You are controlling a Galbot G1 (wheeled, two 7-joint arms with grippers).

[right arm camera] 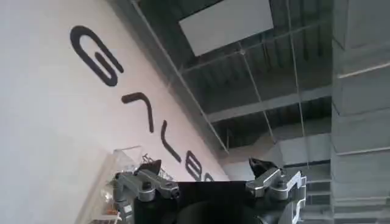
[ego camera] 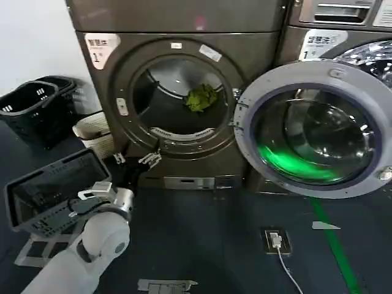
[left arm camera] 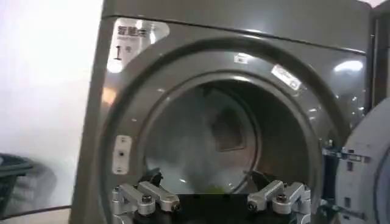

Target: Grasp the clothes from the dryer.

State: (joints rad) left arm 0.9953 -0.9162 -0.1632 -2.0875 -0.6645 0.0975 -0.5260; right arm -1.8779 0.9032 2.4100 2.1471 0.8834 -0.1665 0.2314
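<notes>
— Reporting left gripper (ego camera: pixel 136 160): fingers spread wide, empty, just below the dryer (ego camera: pixel 177 37) mouth. Right gripper (right arm camera: pixel 210 176) likewise spread, facing a wall.
— Clothes (ego camera: pixel 201 97)?
— Inside the drum, untouched. Label (ego camera: pixel 101 48) reads "1".

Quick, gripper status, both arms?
Left gripper: open, empty, below the dryer mouth; clothes lie inside the drum.
Right gripper: open, empty, pointing up at the ceiling.
</notes>
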